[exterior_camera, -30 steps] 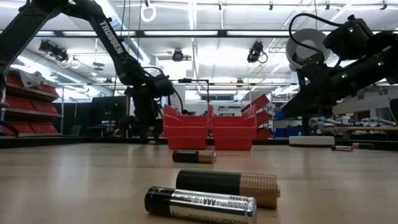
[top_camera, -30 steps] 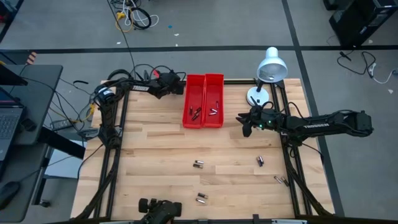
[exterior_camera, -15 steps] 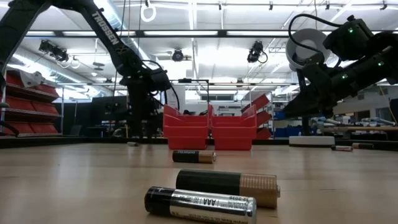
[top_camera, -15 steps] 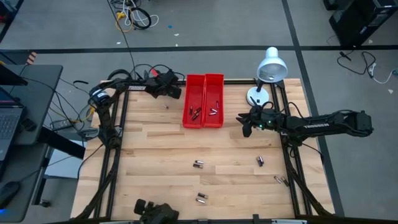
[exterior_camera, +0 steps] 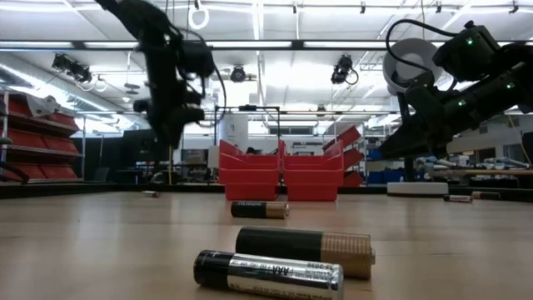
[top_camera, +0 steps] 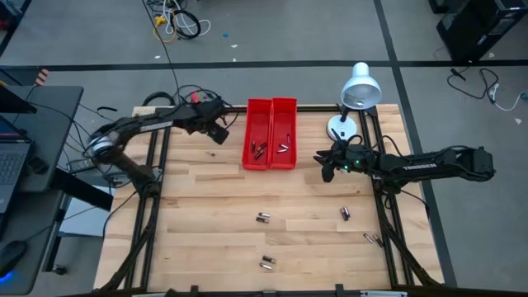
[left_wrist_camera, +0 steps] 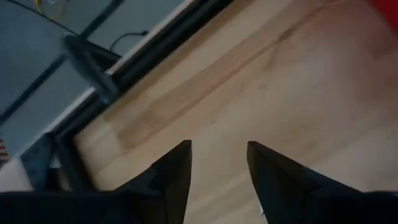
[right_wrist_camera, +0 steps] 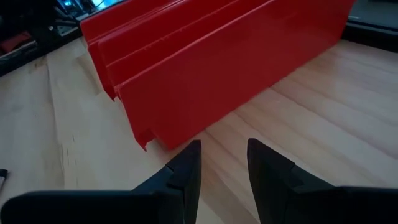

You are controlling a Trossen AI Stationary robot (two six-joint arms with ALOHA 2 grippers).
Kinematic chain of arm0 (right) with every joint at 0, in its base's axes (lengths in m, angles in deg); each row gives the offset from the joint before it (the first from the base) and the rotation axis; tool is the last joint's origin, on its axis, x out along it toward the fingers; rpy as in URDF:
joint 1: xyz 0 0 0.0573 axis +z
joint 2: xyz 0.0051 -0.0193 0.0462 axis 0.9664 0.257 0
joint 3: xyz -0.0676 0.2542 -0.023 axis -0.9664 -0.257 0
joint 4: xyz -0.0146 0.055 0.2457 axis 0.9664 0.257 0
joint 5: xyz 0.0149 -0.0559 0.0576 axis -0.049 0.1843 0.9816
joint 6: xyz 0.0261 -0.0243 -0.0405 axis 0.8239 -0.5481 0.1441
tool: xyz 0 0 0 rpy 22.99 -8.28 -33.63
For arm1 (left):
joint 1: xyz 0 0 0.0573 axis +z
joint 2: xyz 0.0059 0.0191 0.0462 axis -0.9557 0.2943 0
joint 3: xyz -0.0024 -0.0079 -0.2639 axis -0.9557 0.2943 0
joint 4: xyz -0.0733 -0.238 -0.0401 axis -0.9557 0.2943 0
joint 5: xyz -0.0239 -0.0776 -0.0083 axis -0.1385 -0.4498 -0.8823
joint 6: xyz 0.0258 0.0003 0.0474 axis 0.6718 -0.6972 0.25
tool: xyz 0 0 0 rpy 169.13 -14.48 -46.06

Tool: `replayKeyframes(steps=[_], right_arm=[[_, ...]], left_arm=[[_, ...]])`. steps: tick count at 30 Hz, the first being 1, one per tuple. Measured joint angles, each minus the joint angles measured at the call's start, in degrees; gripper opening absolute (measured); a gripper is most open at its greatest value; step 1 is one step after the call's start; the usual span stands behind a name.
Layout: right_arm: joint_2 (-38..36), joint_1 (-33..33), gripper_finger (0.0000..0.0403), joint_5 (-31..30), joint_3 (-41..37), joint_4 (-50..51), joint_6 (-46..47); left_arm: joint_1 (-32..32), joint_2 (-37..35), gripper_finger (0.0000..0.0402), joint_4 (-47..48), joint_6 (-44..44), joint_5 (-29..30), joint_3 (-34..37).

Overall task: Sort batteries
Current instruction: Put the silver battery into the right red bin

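Several loose batteries lie on their sides on the wooden table: two (top_camera: pixel 263 218) mid-table, two (top_camera: pixel 346 214) to their right, two (top_camera: pixel 372 239) by the right rail and two (top_camera: pixel 267 263) near the front. The low view shows three close up, the nearest (exterior_camera: pixel 268 275) silvery. More batteries (top_camera: pixel 261 150) lie in the two red bins (top_camera: pixel 270 132) at the far middle. My left gripper (top_camera: pixel 217 133) hangs open above the table left of the bins, nothing between its fingers (left_wrist_camera: pixel 177 168). My right gripper (top_camera: pixel 328 167) waits open right of the bins, facing them (right_wrist_camera: pixel 222 163).
A white desk lamp (top_camera: pixel 355 92) stands at the far right corner behind my right arm. Black frame rails (top_camera: pixel 157 190) run along the table's left and right sides. A small dark battery-like thing (exterior_camera: pixel 150 194) lies on the far left of the table.
My left gripper has risen from the table beside the left bin, rolling its wrist as it went, its fingers staying apart. A small battery-like thing shows on the table where it had stood.
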Motion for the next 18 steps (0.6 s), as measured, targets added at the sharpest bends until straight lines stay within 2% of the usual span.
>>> replayKeyframes(steps=[5,9,15,18], right_arm=[[0.00,0.09,0.0117,0.30,0.00,0.01,2.28],[0.00,0.77,0.0117,1.04,0.00,-0.02,2.40],[0.00,1.29,0.0117,1.07,0.00,-0.04,2.38],[0.00,1.28,0.0117,1.07,0.00,-0.04,2.40]], left_arm=[[-4.26,-5.09,0.0172,11.61,2.36,-6.25,1.63],[-7.41,-5.12,0.0172,21.43,4.28,-6.85,4.92],[-10.53,-5.05,0.0172,21.17,5.24,-7.84,11.61],[-12.05,-5.07,0.0172,18.78,9.28,-9.47,13.59]])
